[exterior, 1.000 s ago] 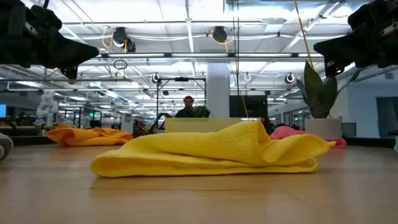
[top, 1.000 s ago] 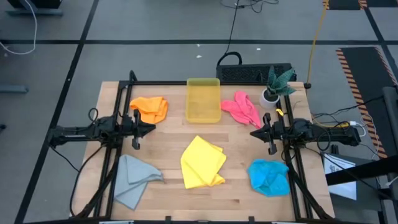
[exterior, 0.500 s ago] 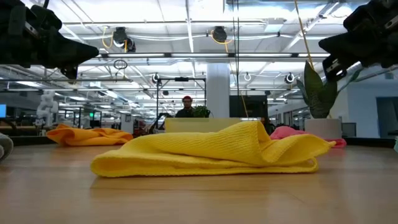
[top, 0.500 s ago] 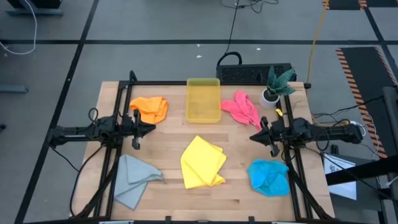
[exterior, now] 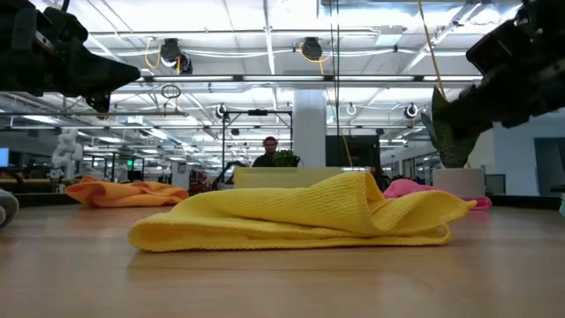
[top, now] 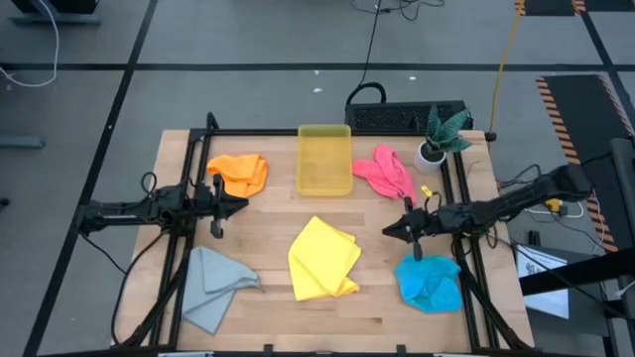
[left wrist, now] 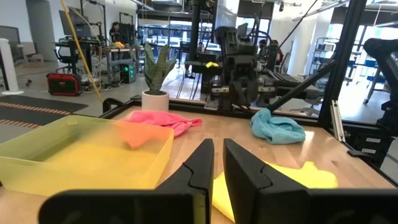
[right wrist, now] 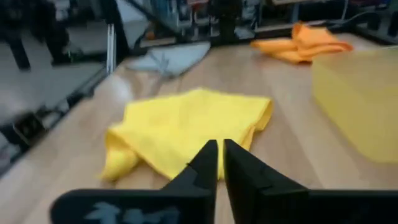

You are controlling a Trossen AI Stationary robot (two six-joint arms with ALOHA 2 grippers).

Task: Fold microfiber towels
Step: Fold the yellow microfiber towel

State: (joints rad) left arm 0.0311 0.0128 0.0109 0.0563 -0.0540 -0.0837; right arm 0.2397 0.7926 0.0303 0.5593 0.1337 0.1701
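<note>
The right gripper (top: 389, 231), its fingers nearly together and holding nothing, hangs over bare wood between the crumpled yellow microfiber towel (top: 323, 259) at the table's middle and the bright blue microfiber towel (top: 430, 281), its arm stretched low and inward. The left gripper (top: 243, 206) waits near the orange microfiber towel (top: 240, 173), apparently pinched shut and empty. No writing is readable.

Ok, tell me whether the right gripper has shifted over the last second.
Yes. In the high view the right gripper has swung inward from the table's right frame rail, toward the crumpled yellow microfiber towel, above the bright blue towel.
</note>
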